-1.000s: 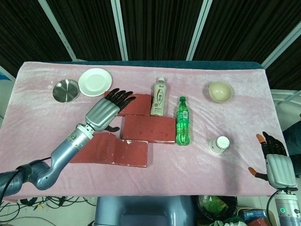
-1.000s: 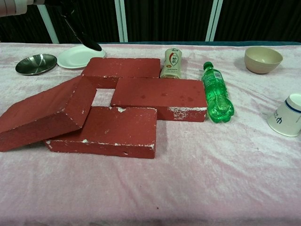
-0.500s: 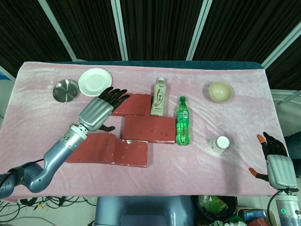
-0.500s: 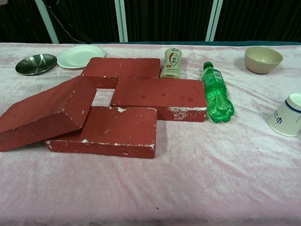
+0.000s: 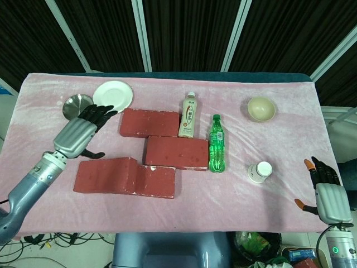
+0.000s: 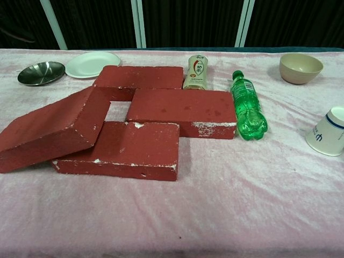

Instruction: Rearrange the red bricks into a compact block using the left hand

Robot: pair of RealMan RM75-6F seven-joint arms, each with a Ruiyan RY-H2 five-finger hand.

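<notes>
Several red bricks lie in a loose cluster on the pink cloth. The far brick (image 5: 149, 123) (image 6: 141, 77) and the middle brick (image 5: 176, 152) (image 6: 183, 107) lie flat and overlap in a step. The front brick (image 5: 155, 182) (image 6: 137, 145) lies flat. The left brick (image 5: 103, 173) (image 6: 51, 126) is tilted, its right end leaning on the front brick. A small gap of cloth shows between them. My left hand (image 5: 81, 134) hovers left of the cluster with fingers spread, holding nothing; the chest view barely shows it. My right hand (image 5: 326, 195) hovers empty at the table's front right corner.
A steel bowl (image 5: 75, 105) (image 6: 41, 72) and a white plate (image 5: 113, 96) (image 6: 92, 63) sit at the back left, just beyond my left hand. A tea bottle (image 5: 189, 115) lies against the far brick. A green bottle (image 5: 216, 143) lies beside the middle brick. A beige bowl (image 5: 261, 109) and a paper cup (image 5: 260, 171) stand right.
My left hand has drawn back from over the far brick, moving left toward the steel bowl and off the bricks. The bricks and the right hand have not moved.
</notes>
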